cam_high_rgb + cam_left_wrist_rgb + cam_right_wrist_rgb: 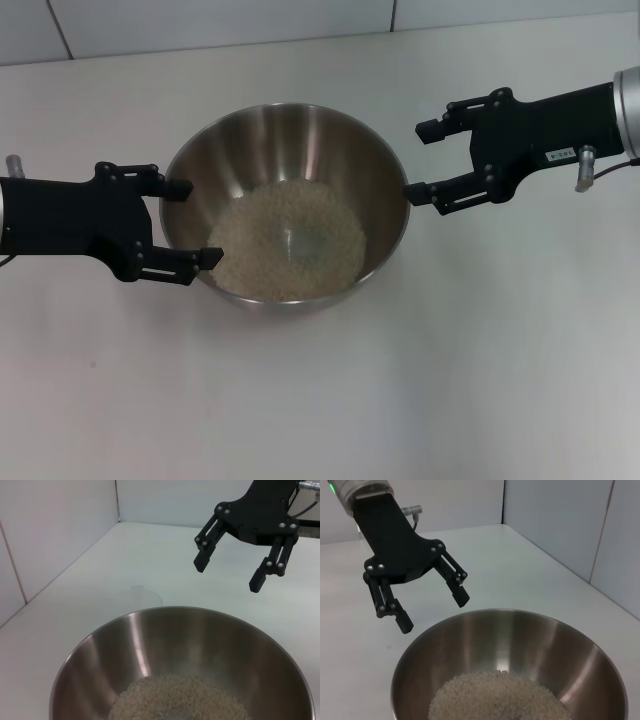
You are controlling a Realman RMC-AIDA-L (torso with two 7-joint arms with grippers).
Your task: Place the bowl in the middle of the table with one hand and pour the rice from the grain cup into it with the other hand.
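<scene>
- You have the bowl (pixel 287 205) sitting near the middle of the tabletop (pixel 480 380), with the rice (pixel 287 245) already heaped in its bottom, so both placing and pouring look done to me
- Your left end effector (pixel 182 222) sits at the bowl's 9 o'clock, released, its fingers spread over the rim and holding nothing
- Your right end effector (pixel 425 160) sits at the bowl's 3 o'clock, also released and empty, its lower finger close to the rim; whether it touches I cannot tell
- The grain cup does not show in any view, so you cannot confirm where it ended up
- What is left, as I judge it, is only to draw both arms back clear of the bowl
- Count: one bowl, one heap of rice, two end effectors, no cup in view
- From the left wrist view a faint round mark lies on the tabletop beyond the bowl; what it is I cannot tell
</scene>
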